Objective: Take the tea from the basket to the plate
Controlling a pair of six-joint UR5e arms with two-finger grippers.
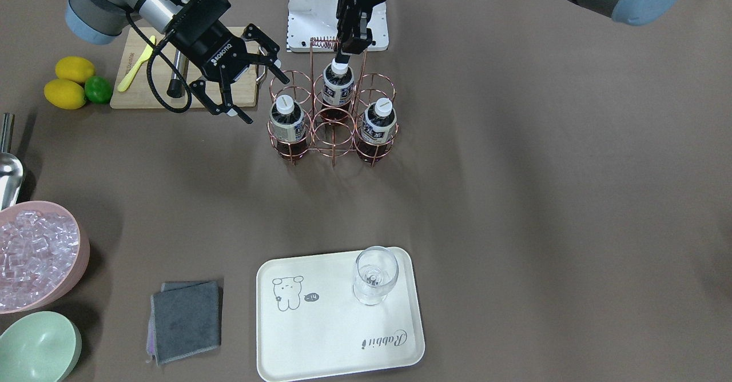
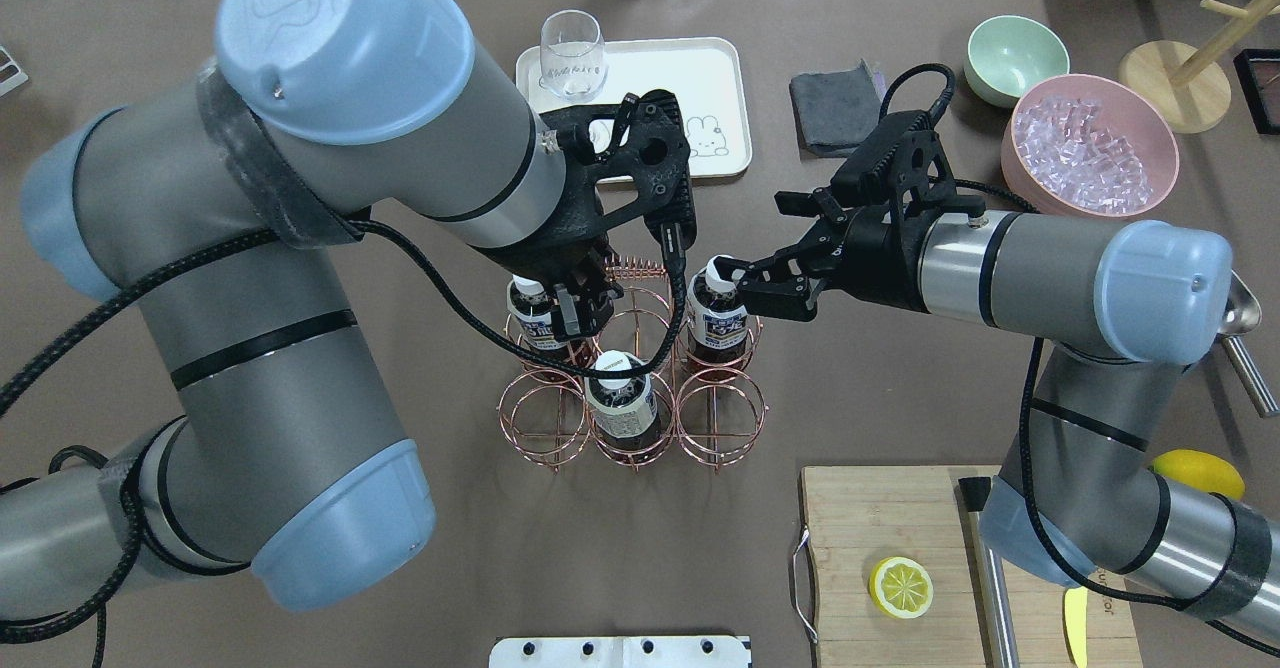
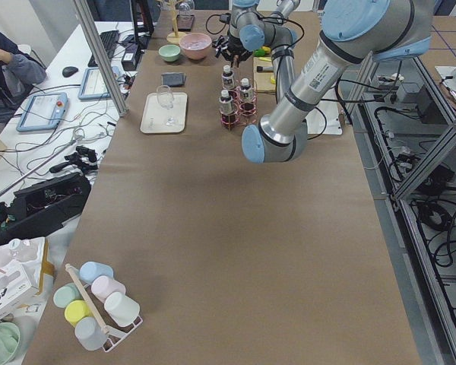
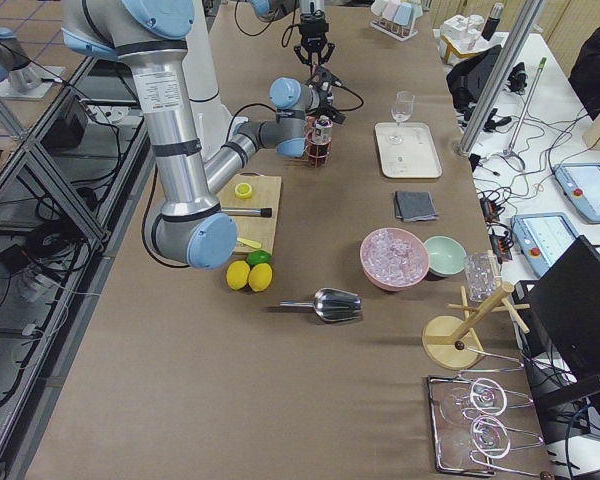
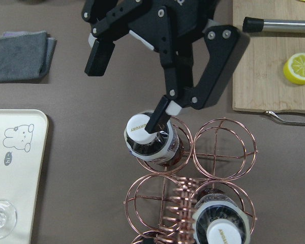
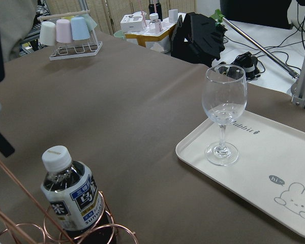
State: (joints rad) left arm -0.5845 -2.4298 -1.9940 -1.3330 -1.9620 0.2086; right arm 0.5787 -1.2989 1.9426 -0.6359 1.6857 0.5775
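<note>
Three tea bottles stand in a copper wire basket: one toward the right arm, one nearest the robot, and one on the left arm's side. My right gripper is open and empty, with one fingertip over the first bottle's cap. My left gripper points down and looks shut on the basket's handle bar. The cream plate holds a wine glass.
A cutting board with a lemon slice and knife lies on the right arm's side. Lemons and a lime, a pink bowl of ice, a green bowl and a grey cloth are there too.
</note>
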